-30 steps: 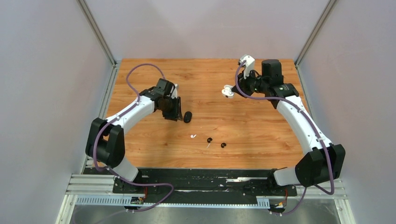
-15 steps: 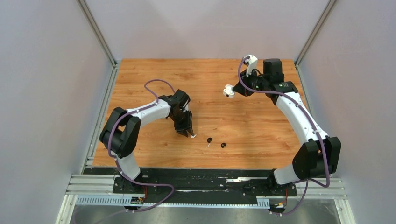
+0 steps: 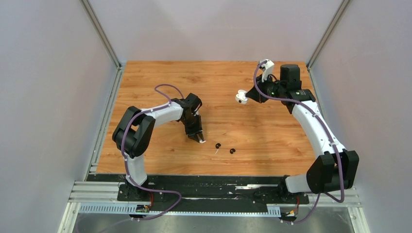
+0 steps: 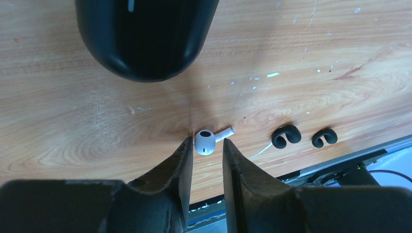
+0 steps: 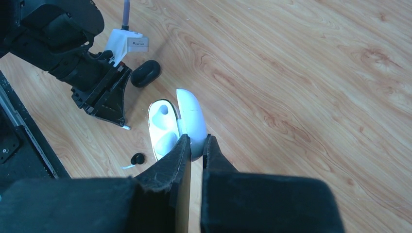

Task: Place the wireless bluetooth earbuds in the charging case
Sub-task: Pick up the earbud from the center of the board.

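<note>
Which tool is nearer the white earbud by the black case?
Left. The left tool sits right at the white earbud, which lies between its open tips. The right tool is far off to the right, shut on the white case.

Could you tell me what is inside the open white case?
Two moulded wells show in the white charging case, both apparently empty; its lower end is hidden behind the right gripper.

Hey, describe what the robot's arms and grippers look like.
The left arm and right arm have white link shells and black joints, with a purple cable looping along each. The left gripper and right gripper are black, each with two flat tapering fingers.
</note>
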